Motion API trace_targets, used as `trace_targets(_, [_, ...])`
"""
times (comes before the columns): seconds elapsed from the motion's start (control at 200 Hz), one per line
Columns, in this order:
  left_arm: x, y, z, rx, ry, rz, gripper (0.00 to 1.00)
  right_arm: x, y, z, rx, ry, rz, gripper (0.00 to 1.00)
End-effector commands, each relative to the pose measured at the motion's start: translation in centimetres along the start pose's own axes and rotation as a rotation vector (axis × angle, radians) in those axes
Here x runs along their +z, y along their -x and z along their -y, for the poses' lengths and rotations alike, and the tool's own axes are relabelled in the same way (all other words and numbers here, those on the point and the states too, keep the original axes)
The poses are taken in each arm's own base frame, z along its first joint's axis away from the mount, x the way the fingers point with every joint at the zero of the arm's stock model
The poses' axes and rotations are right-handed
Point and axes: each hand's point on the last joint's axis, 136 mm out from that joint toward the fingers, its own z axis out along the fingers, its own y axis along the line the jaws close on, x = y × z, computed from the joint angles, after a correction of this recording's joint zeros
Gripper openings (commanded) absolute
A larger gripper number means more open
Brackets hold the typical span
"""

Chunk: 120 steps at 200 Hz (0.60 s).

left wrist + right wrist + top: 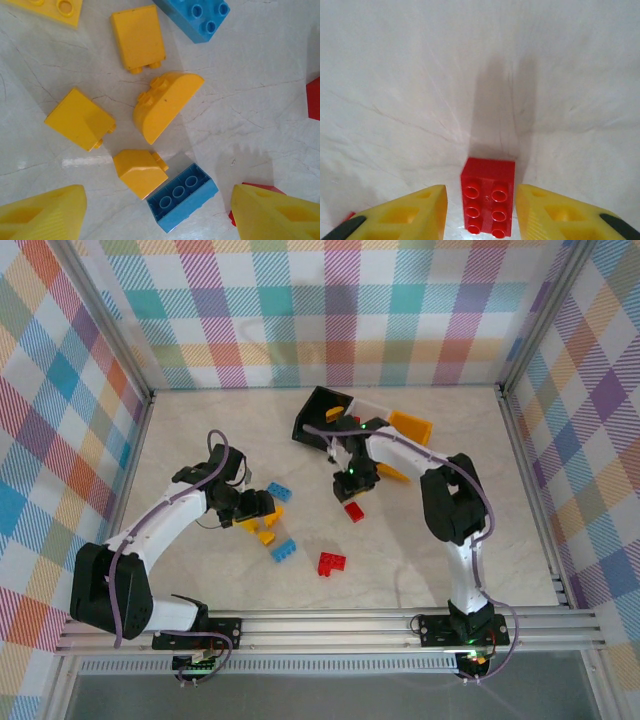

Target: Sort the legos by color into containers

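Right hand [481,200] flanks red brick [487,197] | left hand [159,200] over yellow bricks [165,105]

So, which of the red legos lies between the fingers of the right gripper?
The red brick with its studs up, straddled by the right gripper. The other red lego lies in the open, closer to the arm bases.

Both arms reach forward, left gripper [160,220] spread wide, right gripper [480,200] pointing down, jaws narrowly parted.
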Motion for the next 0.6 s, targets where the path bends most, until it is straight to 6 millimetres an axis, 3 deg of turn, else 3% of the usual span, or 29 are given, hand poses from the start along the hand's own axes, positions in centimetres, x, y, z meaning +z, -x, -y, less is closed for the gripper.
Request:
trace_targets(0.0, [-0.4, 0.3, -0.2, -0.016, -0.002, 0.006, 0.76, -5.4, 4.0, 1.0, 0.092, 0.046, 0.176, 0.41])
trace_targets(0.16, [-1.0, 0.1, -0.5, -0.009, 0.021, 0.012, 0.77, -7.3, 7.9, 3.2, 0.203, 0.112, 0.259, 0.39])
trace_targets(0.25, [-1.4, 0.0, -0.7, -0.012, 0.029, 0.017, 0.77, -7.0, 7.9, 3.1, 0.193, 0.127, 0.214, 0.44])
trace_targets(0.31, [-1.5, -0.2, -0.9, -0.018, 0.032, 0.02, 0.77, -6.2, 6.2, 2.5, 0.17, 0.117, 0.129, 0.52])
trace_targets(0.475, [-0.9, -0.6, -1.2, -0.034, 0.03, 0.019, 0.77, -2.5, -0.7, 1.5, 0.117, 0.055, -0.076, 0.59])
trace_targets(0.595, [0.0, -0.6, -1.1, -0.039, 0.022, -0.005, 0.77, -0.5, -3.3, 1.0, 0.133, 0.061, -0.117, 0.66])
